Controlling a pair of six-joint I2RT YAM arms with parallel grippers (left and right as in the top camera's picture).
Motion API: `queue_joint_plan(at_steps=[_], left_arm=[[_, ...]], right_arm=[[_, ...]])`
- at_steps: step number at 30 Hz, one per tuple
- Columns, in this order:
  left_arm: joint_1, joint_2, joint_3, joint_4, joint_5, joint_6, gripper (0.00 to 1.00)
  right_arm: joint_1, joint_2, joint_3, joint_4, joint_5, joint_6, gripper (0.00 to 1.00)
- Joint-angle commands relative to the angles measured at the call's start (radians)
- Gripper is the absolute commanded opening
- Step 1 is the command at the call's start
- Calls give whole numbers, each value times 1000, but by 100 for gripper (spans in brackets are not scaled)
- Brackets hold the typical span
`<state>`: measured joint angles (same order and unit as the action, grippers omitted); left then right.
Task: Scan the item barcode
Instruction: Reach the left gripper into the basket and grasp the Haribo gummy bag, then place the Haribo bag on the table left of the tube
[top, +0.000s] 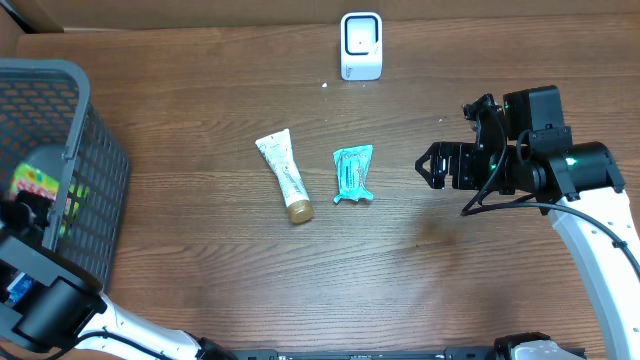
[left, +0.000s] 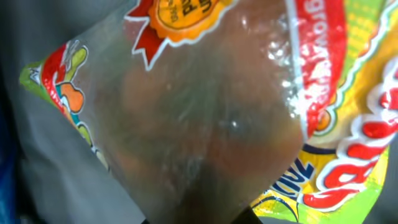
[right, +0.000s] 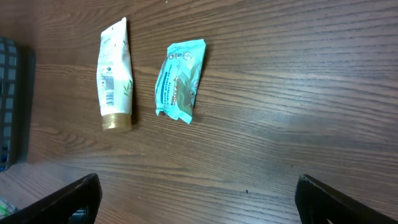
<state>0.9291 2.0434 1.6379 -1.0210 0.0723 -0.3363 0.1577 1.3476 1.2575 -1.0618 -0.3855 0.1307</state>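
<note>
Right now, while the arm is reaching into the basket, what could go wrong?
1. The snack bag is shiny, crinkly plastic, so it might slip from the left jaws when lifted.
2. It is inside the mesh basket, so it could snag on the wall coming out.
3. The white scanner stands far across the table, and no barcode shows on the bag yet, so it may need turning.

Glossy crinkled plastic film on snack bag; matt wood-grain table; grey plastic mesh basket
</note>
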Motion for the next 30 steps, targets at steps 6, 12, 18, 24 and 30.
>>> queue_joint_plan(at_steps=[6, 12, 18, 24, 30], left_arm=[[-47, -240, 430, -179, 188, 48, 4], [-194, -469, 489, -228, 156, 31, 4], [-538, -539, 468, -505, -152, -340, 4], [-784, -527, 243, -539, -273, -608, 4], [-1016, -527, -126, -288, -264, -734, 4]], right_arm=[[4, -3, 18, 13, -5, -1, 100], [4, -3, 18, 21, -5, -1, 100], [4, -3, 18, 42, -5, -1, 100], [4, -3, 18, 52, -5, -2, 100], [4, -3, 18, 45, -5, -2, 100]])
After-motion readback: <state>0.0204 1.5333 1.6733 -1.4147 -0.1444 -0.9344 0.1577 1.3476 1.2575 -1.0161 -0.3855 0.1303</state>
